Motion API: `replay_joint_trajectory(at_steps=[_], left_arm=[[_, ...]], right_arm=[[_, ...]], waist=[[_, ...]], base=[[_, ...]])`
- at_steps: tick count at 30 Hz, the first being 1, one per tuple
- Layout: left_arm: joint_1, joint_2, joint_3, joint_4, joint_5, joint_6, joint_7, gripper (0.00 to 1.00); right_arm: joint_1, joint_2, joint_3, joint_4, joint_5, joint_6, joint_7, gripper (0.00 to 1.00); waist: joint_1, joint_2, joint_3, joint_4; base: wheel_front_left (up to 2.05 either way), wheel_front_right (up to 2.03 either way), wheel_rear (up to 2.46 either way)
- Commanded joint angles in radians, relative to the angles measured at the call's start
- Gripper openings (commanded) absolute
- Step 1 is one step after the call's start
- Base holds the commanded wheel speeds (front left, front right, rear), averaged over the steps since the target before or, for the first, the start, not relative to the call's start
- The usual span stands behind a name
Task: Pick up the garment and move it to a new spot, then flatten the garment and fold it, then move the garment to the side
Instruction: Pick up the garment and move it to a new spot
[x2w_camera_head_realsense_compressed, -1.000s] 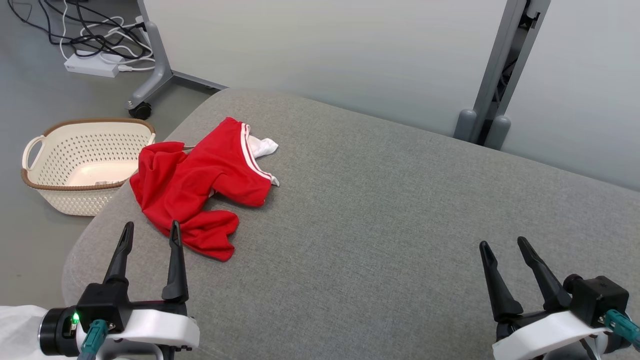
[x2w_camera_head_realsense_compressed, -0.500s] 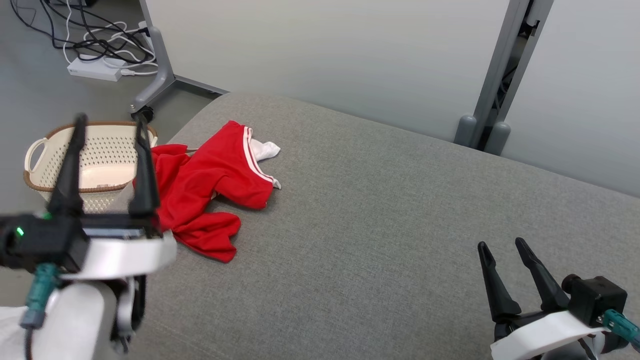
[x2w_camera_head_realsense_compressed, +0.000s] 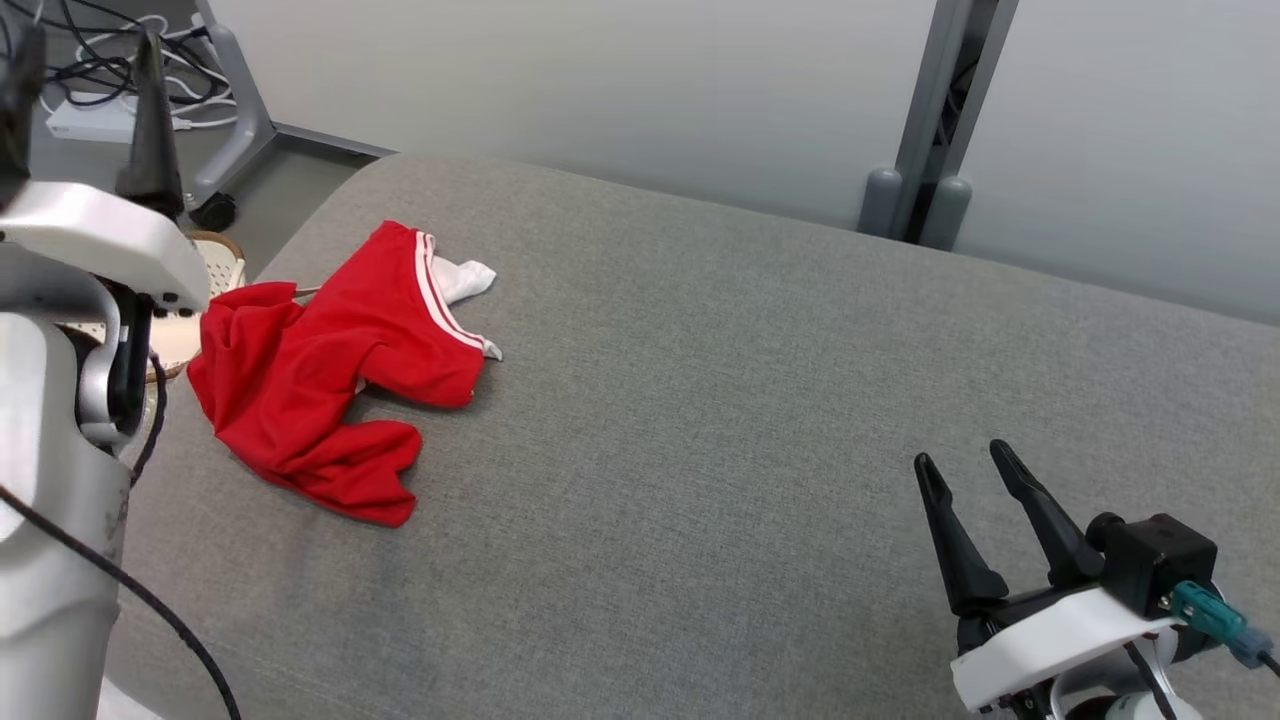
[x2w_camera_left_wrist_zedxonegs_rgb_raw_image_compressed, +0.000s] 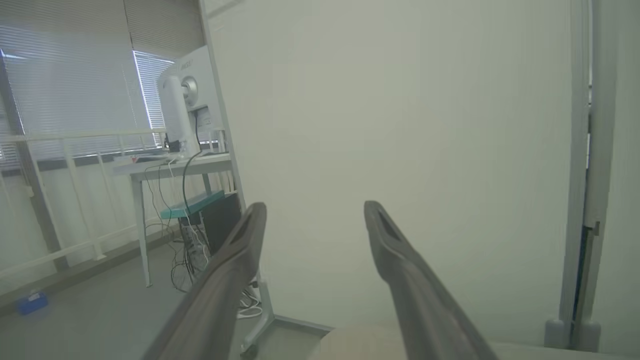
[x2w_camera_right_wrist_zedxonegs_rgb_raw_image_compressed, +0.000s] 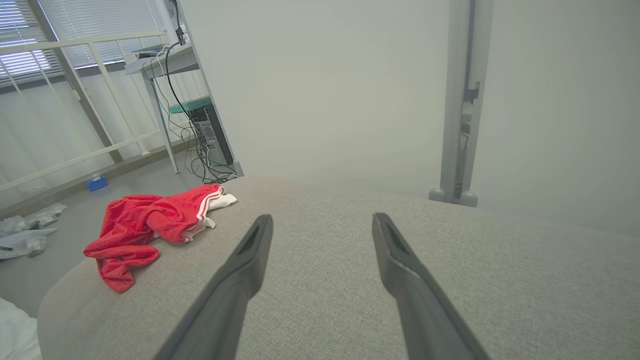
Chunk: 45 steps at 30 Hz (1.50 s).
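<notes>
Nearest, at our five o'clock, our right gripper (x2w_camera_head_realsense_compressed: 958, 455) hovers low over the grey cushion (x2w_camera_head_realsense_compressed: 700, 420), its two dark fingers spread apart and holding nothing. At nine o'clock our left gripper (x2w_camera_head_realsense_compressed: 85, 40) stands lifted high, fingers likewise parted and empty, pointing at the pale partition wall (x2w_camera_left_wrist_zedxonegs_rgb_raw_image_compressed: 400, 100). Farther out, toward ten o'clock, the garment (x2w_camera_head_realsense_compressed: 330, 370) lies crumpled near the cushion's left edge, red with striped trim and a white sleeve showing. Just beyond it, a cream basket (x2w_camera_head_realsense_compressed: 228, 250) sits on the floor.
</notes>
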Motion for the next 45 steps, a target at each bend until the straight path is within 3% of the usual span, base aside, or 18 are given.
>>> replay_joint_trajectory(at_steps=[1, 7, 17, 21, 24, 37, 40, 45], left_arm=[[-0.020, -0.005, -0.004, 0.106, -0.018, -0.019, 0.014, 1.00], [-0.035, -0.044, 0.003, 0.454, -0.074, -0.048, 0.055, 1.00], [-0.019, -0.135, 0.046, 0.768, -0.176, -0.102, 0.104, 1.00], [-0.021, -0.150, 0.056, 0.832, -0.195, -0.092, 0.106, 0.96], [-0.026, -0.158, 0.071, 0.851, -0.216, -0.090, 0.096, 0.00], [-0.162, -0.084, 0.051, 0.759, -0.156, -0.037, -0.205, 0.00], [-0.172, -0.074, 0.050, 0.664, -0.130, -0.027, -0.217, 0.00], [-0.059, -0.075, 0.076, 0.373, -0.070, 0.009, -0.217, 0.00]], right_arm=[[-0.016, -0.010, -0.004, -0.006, -0.003, 0.000, 0.010, 1.00], [-0.050, -0.032, 0.010, -0.029, -0.006, 0.000, 0.029, 1.00], [-0.081, -0.072, 0.013, -0.069, -0.008, 0.000, 0.066, 1.00], [-0.094, -0.078, 0.024, -0.080, -0.004, 0.000, 0.073, 1.00], [-0.101, -0.088, 0.031, -0.079, 0.003, 0.000, 0.079, 1.00], [-0.082, -0.068, -0.026, -0.069, 0.001, 0.000, 0.047, 1.00], [-0.067, -0.057, -0.040, -0.060, -0.003, 0.000, 0.035, 1.00], [-0.050, -0.034, -0.053, -0.049, 0.003, 0.000, 0.019, 1.00]], waist=[[0.0000, 0.0000, 0.031, -0.019], [0.0000, 0.0000, 0.108, -0.046], [0.0000, 0.0000, 0.204, -0.051], [0.0000, 0.0000, 0.226, -0.060], [0.0000, 0.0000, 0.234, -0.065], [0.0000, 0.0000, 0.160, -0.081], [0.0000, 0.0000, 0.130, -0.087], [0.0000, 0.0000, 0.088, -0.105]], base=[[0.00, 0.00, 0.00], [0.00, 0.00, 0.00], [0.00, 0.00, 0.00], [0.00, 0.00, 0.00], [0.00, 0.00, 0.00], [0.00, 0.00, 0.00], [0.00, 0.00, 0.00], [0.00, 0.00, 0.00]])
